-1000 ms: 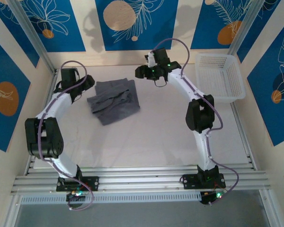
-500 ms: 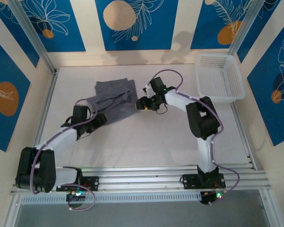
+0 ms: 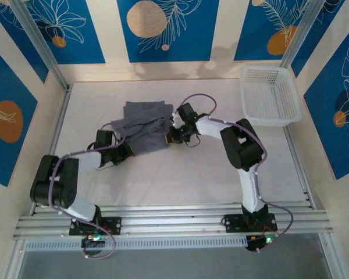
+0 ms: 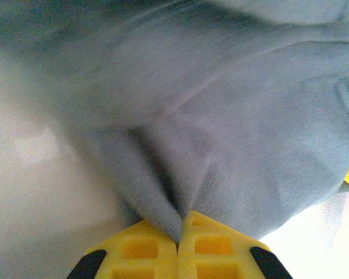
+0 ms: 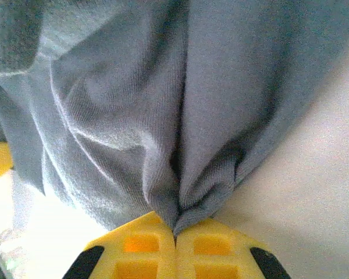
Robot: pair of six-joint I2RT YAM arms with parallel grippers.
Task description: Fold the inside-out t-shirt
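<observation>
The inside-out t-shirt [image 3: 141, 125] is a slate-grey bundle of soft cloth, partly folded, lying left of the table's middle. My left gripper [image 3: 123, 152] sits low at the shirt's near left corner. In the left wrist view, its yellow jaws [image 4: 177, 233] are shut, with a pinch of grey cloth [image 4: 221, 133] between them. My right gripper [image 3: 170, 136] is at the shirt's right edge. Its jaws [image 5: 175, 231] are likewise shut on a bunched fold of the cloth [image 5: 134, 104].
A white plastic basket [image 3: 269, 96] stands at the back right corner. The white table [image 3: 180, 174] is bare between the shirt and the arm bases. Metal rails run along the left and right edges.
Both arms came down from the back of the table to the shirt's near edges. Both grippers closed on the cloth, and the shirt shifted a little to the right.
</observation>
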